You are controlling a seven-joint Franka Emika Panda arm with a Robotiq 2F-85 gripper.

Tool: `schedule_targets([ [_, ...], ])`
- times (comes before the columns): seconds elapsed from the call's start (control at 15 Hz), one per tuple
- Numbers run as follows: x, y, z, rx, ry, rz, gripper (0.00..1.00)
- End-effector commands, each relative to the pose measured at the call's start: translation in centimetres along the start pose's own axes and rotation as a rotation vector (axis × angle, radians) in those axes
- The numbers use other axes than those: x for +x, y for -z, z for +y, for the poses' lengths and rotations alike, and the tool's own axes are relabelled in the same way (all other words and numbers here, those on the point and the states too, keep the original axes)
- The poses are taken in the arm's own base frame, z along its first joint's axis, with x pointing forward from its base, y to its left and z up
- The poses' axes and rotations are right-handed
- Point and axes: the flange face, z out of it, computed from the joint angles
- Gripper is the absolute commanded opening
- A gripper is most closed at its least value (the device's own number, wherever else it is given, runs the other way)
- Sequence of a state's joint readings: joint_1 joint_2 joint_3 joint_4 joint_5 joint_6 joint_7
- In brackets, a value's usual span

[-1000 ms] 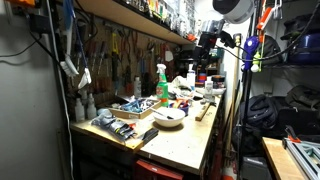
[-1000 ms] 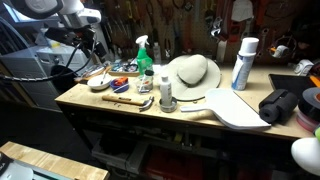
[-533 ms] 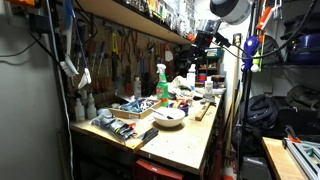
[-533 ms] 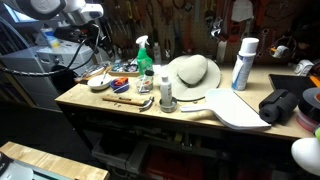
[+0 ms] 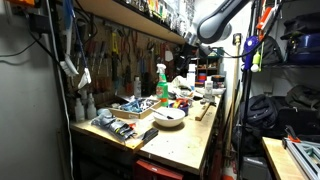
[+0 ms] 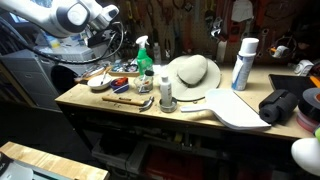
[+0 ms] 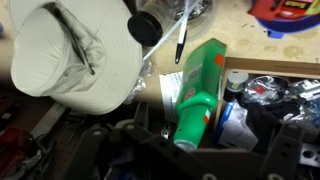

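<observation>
Gripper (image 7: pixel 190 150) hangs high over the cluttered bench (image 5: pixel 185 140), jaws spread and empty, so the green spray bottle (image 7: pixel 197 95), upright mid-frame in wrist view beside the white hat (image 7: pixel 70 50), sits apart from it.

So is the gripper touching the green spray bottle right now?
Apart. In an exterior view the gripper hangs to one side of the green spray bottle, with clear space between them.

Matt white cloth hat (image 7: pixel 72 52), glossy green plastic spray bottle (image 7: pixel 197 95)
</observation>
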State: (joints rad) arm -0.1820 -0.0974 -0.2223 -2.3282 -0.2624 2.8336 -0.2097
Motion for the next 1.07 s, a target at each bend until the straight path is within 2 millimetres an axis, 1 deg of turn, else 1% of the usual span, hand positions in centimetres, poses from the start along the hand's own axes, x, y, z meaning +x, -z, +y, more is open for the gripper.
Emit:
schedule_targets([
  [0.0,0.3,-1.4,0.1,-0.004,0.014,-0.014,1.00],
  [0.07,0.6,-2.7,0.0,-0.005,0.020,-0.028,1.00],
  [0.2,1.2,-4.0,0.0,-0.008,0.028,-0.040,1.00],
  [0.27,1.2,-5.4,-0.3,-0.012,0.039,-0.071,1.00],
  [0.33,0.9,-6.9,-0.3,-0.023,0.046,-0.094,1.00],
  [0.53,0.0,-10.2,-0.7,-0.017,0.063,-0.146,1.00],
  [0.73,-0.1,-13.2,-0.9,-0.017,0.057,-0.161,0.99],
  [0.8,0.2,-13.8,-0.8,-0.019,0.045,-0.158,0.92],
  [0.87,0.6,-14.2,-0.6,-0.026,0.036,-0.149,0.88],
  [1.0,1.3,-15.0,-0.2,-0.038,0.023,-0.152,0.74],
])
